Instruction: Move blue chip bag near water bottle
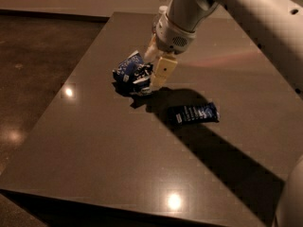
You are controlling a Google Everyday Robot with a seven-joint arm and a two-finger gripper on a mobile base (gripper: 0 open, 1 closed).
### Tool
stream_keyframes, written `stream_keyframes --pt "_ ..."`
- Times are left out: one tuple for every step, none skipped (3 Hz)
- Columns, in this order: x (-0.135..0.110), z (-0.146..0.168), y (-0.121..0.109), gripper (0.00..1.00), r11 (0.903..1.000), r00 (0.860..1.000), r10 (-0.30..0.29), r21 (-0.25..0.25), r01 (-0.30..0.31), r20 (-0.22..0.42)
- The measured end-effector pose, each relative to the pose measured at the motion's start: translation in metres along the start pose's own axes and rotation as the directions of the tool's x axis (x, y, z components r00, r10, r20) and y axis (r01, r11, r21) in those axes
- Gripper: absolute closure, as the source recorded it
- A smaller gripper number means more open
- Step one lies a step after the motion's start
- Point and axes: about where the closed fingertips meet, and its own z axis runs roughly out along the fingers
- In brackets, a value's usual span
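The blue chip bag, crumpled dark-blue foil with white lettering, lies on the dark table left of centre. My gripper comes down from the upper right and is opening at the bag's right end. One pale finger shows in front, and the other is partly hidden behind the bag. The bag still rests on or just above the tabletop. The water bottle is mostly hidden behind my arm; only a pale bit shows at the arm's left edge.
A small flat dark-blue packet lies on the table to the right of the bag, in my arm's shadow. The table's left edge and front edge drop to a dark floor.
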Motion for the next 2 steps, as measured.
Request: stream_keyframes --pt "0.0080 -0.0033 0.0004 0.00 0.9998 1.000 -0.020 -0.009 0.020 0.007" --pt "0.0079 -0.0032 0.0004 0.00 0.9998 1.000 -0.020 -0.009 0.020 0.007"
